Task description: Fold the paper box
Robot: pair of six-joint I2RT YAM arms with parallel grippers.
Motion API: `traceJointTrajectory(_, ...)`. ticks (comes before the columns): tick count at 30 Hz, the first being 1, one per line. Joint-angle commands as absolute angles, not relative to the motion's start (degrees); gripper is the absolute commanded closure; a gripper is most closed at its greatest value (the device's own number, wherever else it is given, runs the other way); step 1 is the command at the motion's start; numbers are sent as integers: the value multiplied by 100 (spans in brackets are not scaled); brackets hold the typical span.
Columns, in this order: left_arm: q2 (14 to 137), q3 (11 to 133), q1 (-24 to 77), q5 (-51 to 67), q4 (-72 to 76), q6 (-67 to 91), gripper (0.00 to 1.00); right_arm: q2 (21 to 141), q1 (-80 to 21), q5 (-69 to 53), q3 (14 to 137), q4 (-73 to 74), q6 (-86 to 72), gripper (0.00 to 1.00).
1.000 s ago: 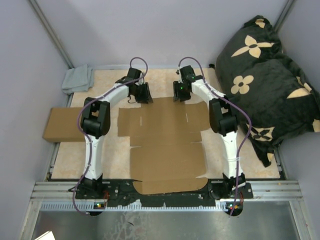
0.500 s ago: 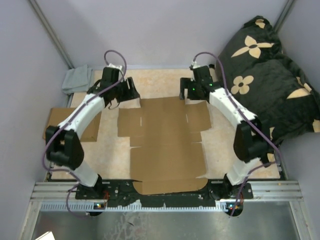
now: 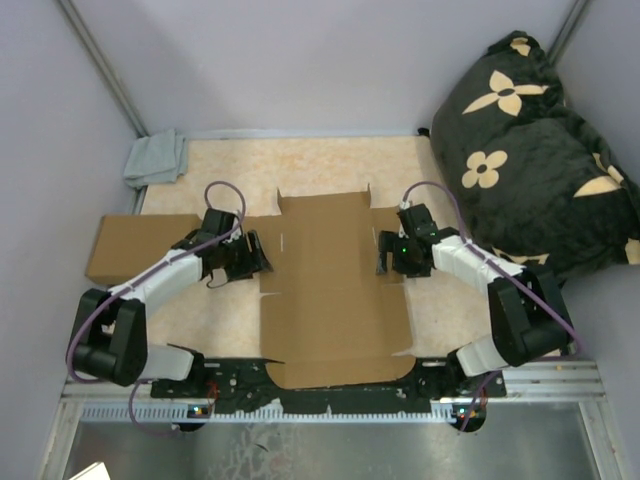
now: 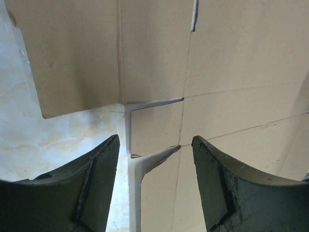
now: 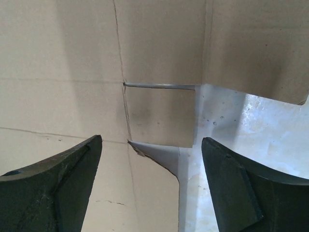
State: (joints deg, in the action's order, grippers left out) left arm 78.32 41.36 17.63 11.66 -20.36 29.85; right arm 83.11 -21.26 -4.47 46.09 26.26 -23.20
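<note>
Paper box [image 3: 335,300]: lying open, centre.
Left gripper [image 4: 155,140]: my jaws apart, empty, over its left edge.
Right gripper [image 5: 152,140]: jaws apart, empty, over its right edge.

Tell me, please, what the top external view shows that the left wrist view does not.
Only the top external view shows the right gripper, the flat cardboard box, the grey cloth and the dark pillow. Only the left wrist view shows a small cut tab up close. Both show the paper box and the open left gripper.
</note>
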Motion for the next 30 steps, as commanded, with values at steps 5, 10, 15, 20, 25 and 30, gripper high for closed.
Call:
traceJointTrajectory(5,7657,4001,1775,1306,-1628,3063,31,8201,-2157,-349,4530,2098,-2620,16)
traceJointTrajectory(10,7785,3923,1775,1307,-1643,3100,32,8194,-2155,-317,4491,2141,-2615,17)
traceJointTrajectory(15,7881,3894,1775,1280,-1719,3112,32,8190,-2160,-311,4487,2206,-2610,17)
traceJointTrajectory(20,8122,3854,1784,1420,-1693,3105,33,8193,-2161,-485,4444,2129,-2619,18)
traceJointTrajectory(25,8251,3795,1783,1558,-1507,3112,34,8191,-2164,-720,4420,2028,-2634,19)
traceJointTrajectory(30,8295,3852,1814,1759,-1393,3140,43,8176,-2162,-947,4421,1937,-2654,20)
